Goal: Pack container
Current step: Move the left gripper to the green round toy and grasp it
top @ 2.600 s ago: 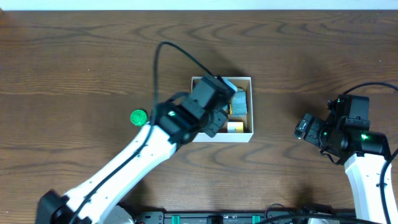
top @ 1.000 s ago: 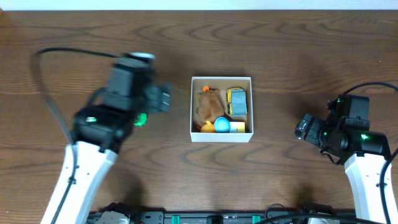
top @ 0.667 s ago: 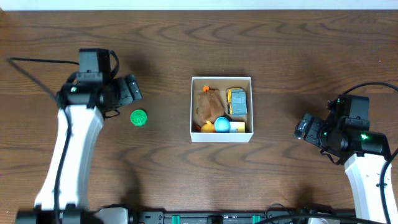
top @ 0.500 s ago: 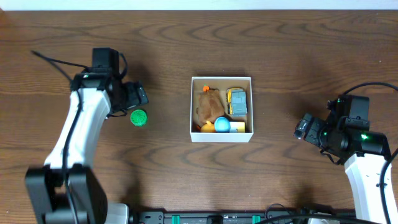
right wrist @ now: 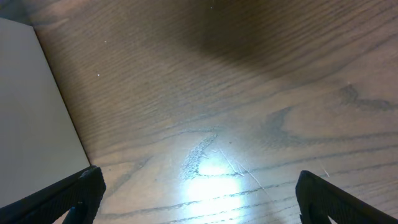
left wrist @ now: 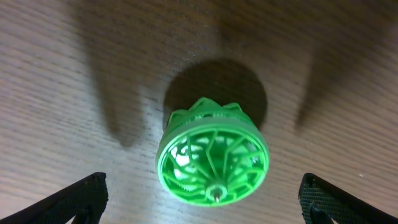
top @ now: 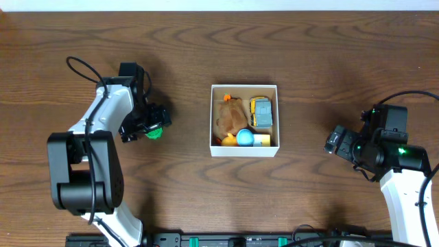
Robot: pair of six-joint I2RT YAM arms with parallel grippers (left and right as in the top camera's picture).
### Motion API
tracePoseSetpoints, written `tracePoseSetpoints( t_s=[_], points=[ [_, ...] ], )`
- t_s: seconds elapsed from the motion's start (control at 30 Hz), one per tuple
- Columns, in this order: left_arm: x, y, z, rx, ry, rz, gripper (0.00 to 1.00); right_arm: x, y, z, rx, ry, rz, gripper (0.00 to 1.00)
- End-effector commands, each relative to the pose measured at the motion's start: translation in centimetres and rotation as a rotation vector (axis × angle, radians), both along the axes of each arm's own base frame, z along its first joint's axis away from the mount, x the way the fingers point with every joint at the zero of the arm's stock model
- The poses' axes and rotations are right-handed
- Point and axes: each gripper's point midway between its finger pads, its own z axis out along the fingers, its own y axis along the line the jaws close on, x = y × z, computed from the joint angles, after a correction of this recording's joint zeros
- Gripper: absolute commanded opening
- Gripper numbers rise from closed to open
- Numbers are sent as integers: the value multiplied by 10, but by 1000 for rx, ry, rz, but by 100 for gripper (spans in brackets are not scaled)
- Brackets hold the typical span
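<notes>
The square, white-walled container [top: 244,151] sits open at frame centre, holding a brown plush [top: 232,115], a grey-yellow car [top: 261,112] and a blue ball [top: 245,137]. A green toy [top: 153,132] lies outside it, left of centre.

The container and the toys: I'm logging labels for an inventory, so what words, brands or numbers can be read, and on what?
None can be read.
The container has blank white walls.
The green wheel-shaped toy bears only moulded spokes, no lettering.
The toys inside the container are too small in the overhead view to show any print.
</notes>
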Motion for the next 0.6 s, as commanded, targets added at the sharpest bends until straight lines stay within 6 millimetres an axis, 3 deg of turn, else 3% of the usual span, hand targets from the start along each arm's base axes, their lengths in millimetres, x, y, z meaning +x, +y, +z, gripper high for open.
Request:
tracePoseSetpoints(
  t_s=[0.0, 0.57],
  points=[
    [-4, 0, -11, -10, 29, 15, 98, -1, 1, -2, 0, 8, 12, 99],
    [1, 0, -21, -9, 25, 17, 96, -2, 1, -2, 1, 11, 12, 99]
  ],
)
